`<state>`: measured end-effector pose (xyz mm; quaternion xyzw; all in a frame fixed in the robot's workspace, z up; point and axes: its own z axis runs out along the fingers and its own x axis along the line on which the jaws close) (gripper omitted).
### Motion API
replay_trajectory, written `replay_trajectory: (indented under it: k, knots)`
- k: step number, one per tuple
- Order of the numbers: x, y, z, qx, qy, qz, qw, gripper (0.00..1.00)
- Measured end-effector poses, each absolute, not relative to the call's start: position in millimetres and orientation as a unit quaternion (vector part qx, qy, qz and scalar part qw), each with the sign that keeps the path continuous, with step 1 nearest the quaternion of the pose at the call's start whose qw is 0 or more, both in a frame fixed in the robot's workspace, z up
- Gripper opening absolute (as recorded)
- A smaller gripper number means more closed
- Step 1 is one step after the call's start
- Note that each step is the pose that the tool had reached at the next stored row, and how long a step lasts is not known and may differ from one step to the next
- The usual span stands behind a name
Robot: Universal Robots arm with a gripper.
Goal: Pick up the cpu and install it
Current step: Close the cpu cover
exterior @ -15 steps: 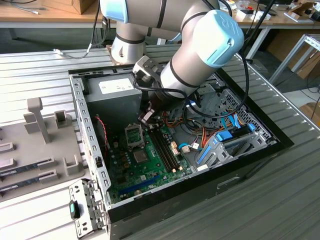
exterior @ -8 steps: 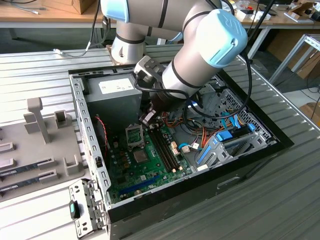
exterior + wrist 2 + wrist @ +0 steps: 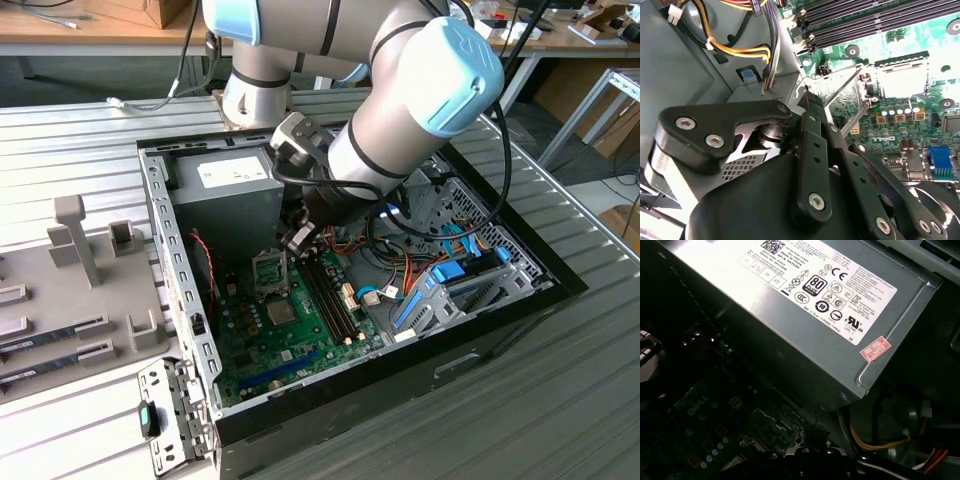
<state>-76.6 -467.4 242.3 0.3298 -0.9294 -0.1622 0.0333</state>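
**Exterior view.** Open computer case [image 3: 520, 300] lying on a ribbed metal table [image 3: 80, 140]. Arm [image 3: 400, 110] reaching down into the case, with the gripper [image 3: 298, 238] low over the green motherboard [image 3: 290, 345]. Gripper just beside the cpu socket [image 3: 270, 268], on the side nearer the exterior view's right, between the socket and the black memory slots [image 3: 330, 295]. Grey power-supply box [image 3: 228, 190] with a white label behind the socket, in the case's far corner. Grey fixture tray [image 3: 60, 280] outside the case at the exterior view's left, with long memory sticks [image 3: 50, 338] lying in it.

**Second wrist view.** Black gripper linkage [image 3: 807, 97] in the foreground, its tip pointing toward the motherboard [image 3: 940, 50]. The fingers are pressed together. Square socket [image 3: 902, 75] with a black frame just beyond the tip. Socket's metal plate and lever [image 3: 840, 95] raised and tilted. Inner square of the socket washed out to a pale glare, so cannot tell whether the cpu sits there, and cannot tell whether it is in the grip. Memory slots [image 3: 865, 20] beside the socket. Yellow and black cables [image 3: 740, 50] over the grey case floor.

**First wrist view.** Power-supply box [image 3: 805, 315] close up, label side showing. Dim motherboard [image 3: 715, 440] next to it. Yellow cables [image 3: 875, 442] coming out from under the box's corner.
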Motion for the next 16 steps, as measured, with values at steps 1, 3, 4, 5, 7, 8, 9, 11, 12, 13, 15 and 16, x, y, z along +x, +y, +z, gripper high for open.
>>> replay_trajectory:
  k: [1,3,4,5,7,8,9,11,12,13,15,16]
  knots:
    - [-77,-469,243,0.330,-0.929,-0.162,0.033,0.11]
    - [-77,-470,243,0.330,-0.929,-0.162,0.033,0.11]
    - [-77,-472,243,0.330,-0.929,-0.162,0.033,0.11]
    - [-77,-473,243,0.330,-0.929,-0.162,0.033,0.11]
    - [-77,-475,243,0.330,-0.929,-0.162,0.033,0.11]
    - [-77,-475,243,0.330,-0.929,-0.162,0.033,0.11]
    - [-77,-476,243,0.330,-0.929,-0.162,0.033,0.11]
    - [-77,-478,244,0.330,-0.929,-0.162,0.033,0.11]
    - [-77,-479,243,0.330,-0.929,-0.162,0.033,0.11]
    - [-77,-480,243,0.330,-0.929,-0.162,0.033,0.11]
    - [-77,-481,243,0.330,-0.929,-0.162,0.033,0.11]
    - [-77,-482,243,0.330,-0.929,-0.162,0.033,0.11]
